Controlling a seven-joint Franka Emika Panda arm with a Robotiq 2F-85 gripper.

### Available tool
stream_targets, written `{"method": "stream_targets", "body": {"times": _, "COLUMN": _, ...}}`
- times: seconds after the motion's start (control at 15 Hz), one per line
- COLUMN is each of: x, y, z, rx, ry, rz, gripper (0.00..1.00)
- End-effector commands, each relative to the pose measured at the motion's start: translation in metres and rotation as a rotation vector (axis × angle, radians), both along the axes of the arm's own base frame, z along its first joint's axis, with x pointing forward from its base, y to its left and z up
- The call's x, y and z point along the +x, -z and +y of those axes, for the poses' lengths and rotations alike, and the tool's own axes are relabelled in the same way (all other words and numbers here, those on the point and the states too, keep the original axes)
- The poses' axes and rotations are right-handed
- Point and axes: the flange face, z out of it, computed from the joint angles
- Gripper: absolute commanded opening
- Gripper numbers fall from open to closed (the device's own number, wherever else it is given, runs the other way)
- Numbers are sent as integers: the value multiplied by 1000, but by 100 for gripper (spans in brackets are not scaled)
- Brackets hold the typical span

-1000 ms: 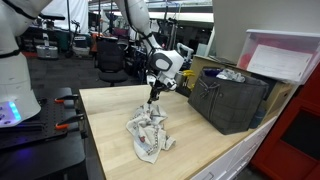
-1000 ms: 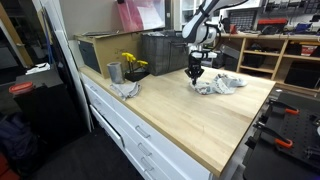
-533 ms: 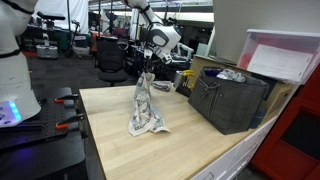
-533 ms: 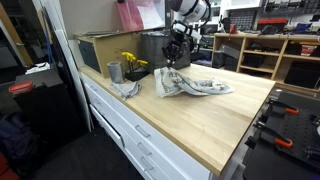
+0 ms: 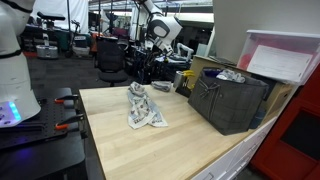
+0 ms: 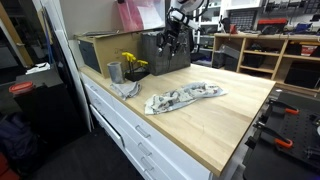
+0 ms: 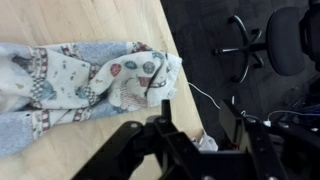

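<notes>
Holding the gripper (image 5: 152,46) high in the air above the bench (image 5: 105,140), over the edge that faces the office chair (image 7: 268,45), well apart from everything on the wood. Standing in front of the dark crate (image 6: 165,52) in an exterior view, with the arm reaching up and back out of the picture. Holding the jaws apart, though they look small in both exterior views and show only as dark, blurred metal along the bottom of the wrist view.

Looking down from the wrist on a patterned cloth (image 7: 85,80) lying loose and flat on the bench, clear of the gripper and touching none of it. Stretching as a long, rumpled strip across the middle of the bench, with one bunched end coming close to the edge beside the office chair and the other end running off the wrist view. Lying well apart from the dark crate at the bench's back edge.

Crowding one back corner of the bench: a metal cup (image 6: 114,72), yellow flowers (image 6: 133,62) just behind it, and a grey rag (image 6: 126,88) touching the cup's foot.
</notes>
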Motion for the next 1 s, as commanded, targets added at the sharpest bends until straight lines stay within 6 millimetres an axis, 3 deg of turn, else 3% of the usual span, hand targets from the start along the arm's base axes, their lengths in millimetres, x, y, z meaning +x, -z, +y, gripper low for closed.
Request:
{"method": "stream_targets", "body": {"times": 0.0, "x": -13, "y": 6, "z": -54, "rx": -84, "ry": 61, "rz": 6, "gripper": 87}}
{"method": "stream_targets", "body": {"times": 0.13, "x": -20, "y": 16, "z": -90, "rx": -128, "ry": 111, "rz": 19, "gripper": 99}}
{"method": "stream_targets", "body": {"times": 0.47, "x": -47, "y": 46, "z": -171, "rx": -234, "ry": 221, "rz": 68, "gripper": 100}}
{"method": "stream_targets", "body": {"times": 0.67, "x": -63, "y": 69, "z": -197, "rx": -271, "ry": 251, "rz": 104, "gripper": 100}}
{"method": "stream_targets", "body": {"times": 0.93, "x": -73, "y": 103, "z": -211, "rx": -320, "ry": 243, "rz": 138, "gripper": 100}}
